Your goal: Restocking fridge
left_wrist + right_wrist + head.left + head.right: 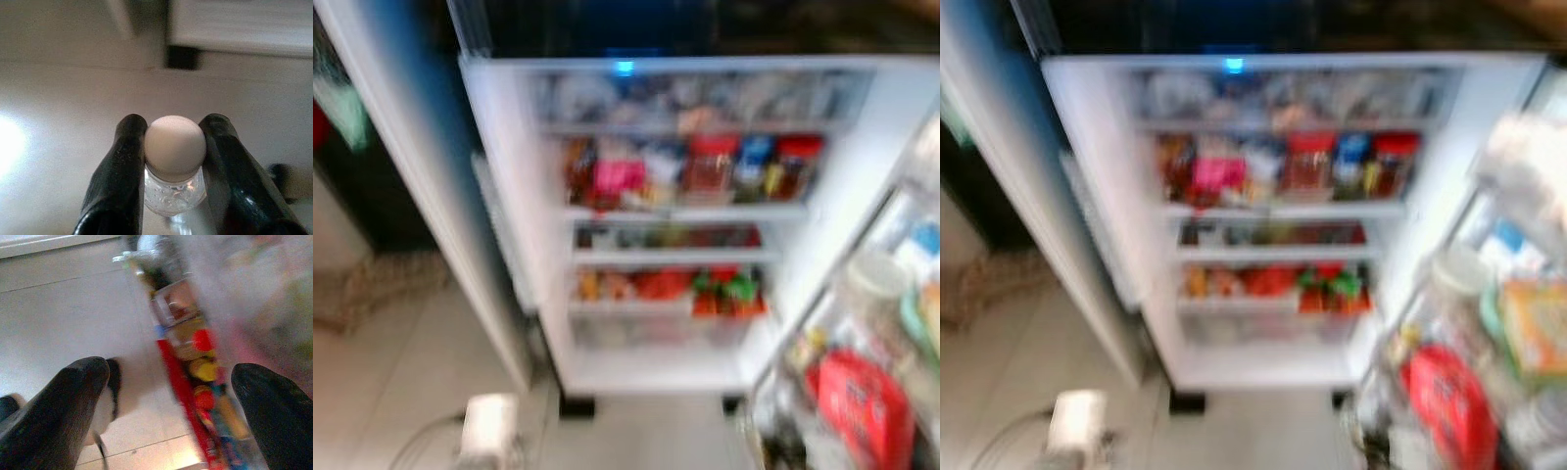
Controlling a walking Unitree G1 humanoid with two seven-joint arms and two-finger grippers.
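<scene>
Standing open, blurred, the fridge (666, 225) shows packed shelves, its door rack (862, 392) at right; pale tiled floor (401, 372) before it. Left wrist view: left gripper (175, 147) clamps a clear bottle (175, 161) with rounded pale cap. Right wrist view: right gripper (178, 396) fingers spread, beside rack goods.

Fridge (656, 225) open, shelves packed; clear bottle (175, 169), beige round cap, clamped in left gripper (173, 147).
</scene>
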